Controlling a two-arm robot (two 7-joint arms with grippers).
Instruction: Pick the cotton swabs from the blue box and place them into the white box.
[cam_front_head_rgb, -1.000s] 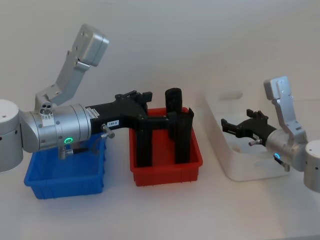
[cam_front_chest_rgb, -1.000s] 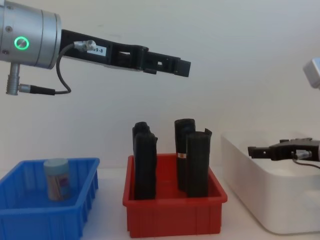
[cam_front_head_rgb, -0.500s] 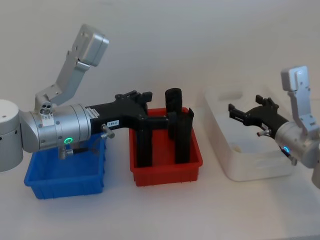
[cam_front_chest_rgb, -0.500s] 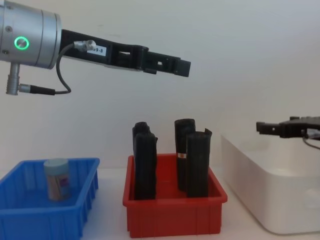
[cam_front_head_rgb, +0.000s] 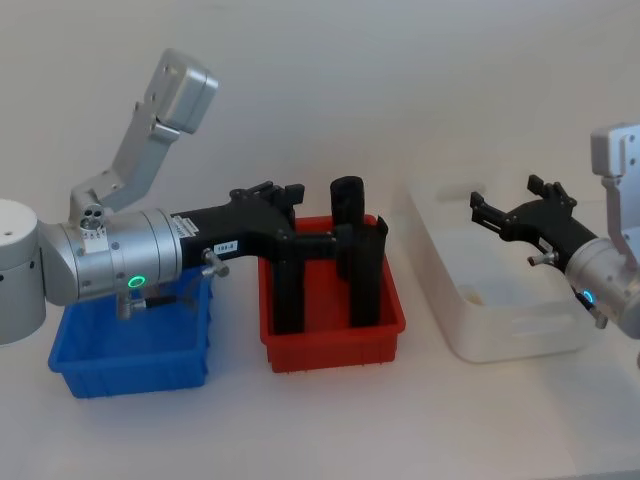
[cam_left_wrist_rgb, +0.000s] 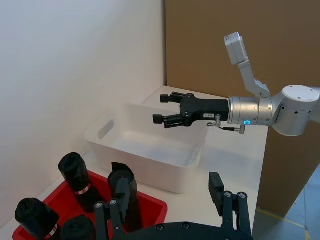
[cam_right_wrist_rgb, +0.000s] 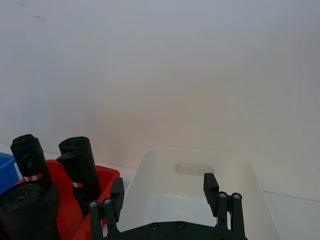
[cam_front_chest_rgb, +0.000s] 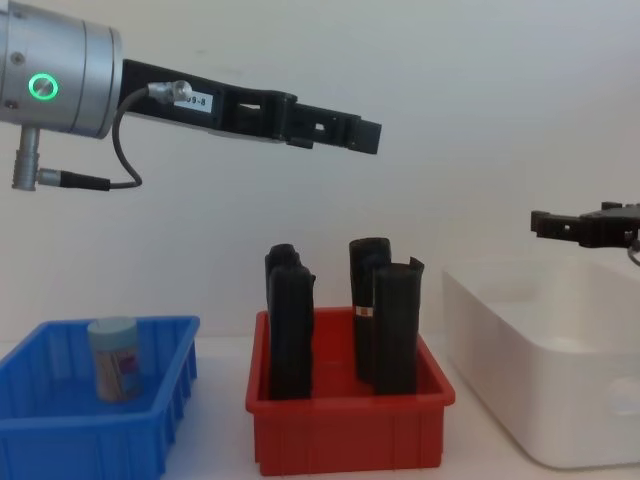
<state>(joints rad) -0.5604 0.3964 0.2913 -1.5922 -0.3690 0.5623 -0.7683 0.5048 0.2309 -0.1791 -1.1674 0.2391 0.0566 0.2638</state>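
One cotton swabs tub (cam_front_chest_rgb: 113, 358), clear with a pale cap and pink label, stands upright in the blue box (cam_front_chest_rgb: 50, 435) at the left. In the head view my left arm covers the back part of the blue box (cam_front_head_rgb: 130, 372). My left gripper (cam_front_chest_rgb: 366, 136) hovers high over the red bin, open and empty, as the left wrist view (cam_left_wrist_rgb: 160, 200) shows. The white box (cam_front_head_rgb: 500, 325) sits at the right. My right gripper (cam_front_head_rgb: 487, 214) hangs above it, open with nothing between its fingers, also seen from the left wrist (cam_left_wrist_rgb: 163, 107) and the right wrist (cam_right_wrist_rgb: 164, 191).
A red bin (cam_front_head_rgb: 335, 340) holding several tall black sleeves (cam_front_chest_rgb: 290, 330) stands between the two boxes, under my left forearm. A white wall runs close behind the table. A brown panel (cam_left_wrist_rgb: 240, 30) stands beyond the table's right end.
My right gripper has risen out of the white box and drawn back to the right, still open. The left arm and the tub have not moved.
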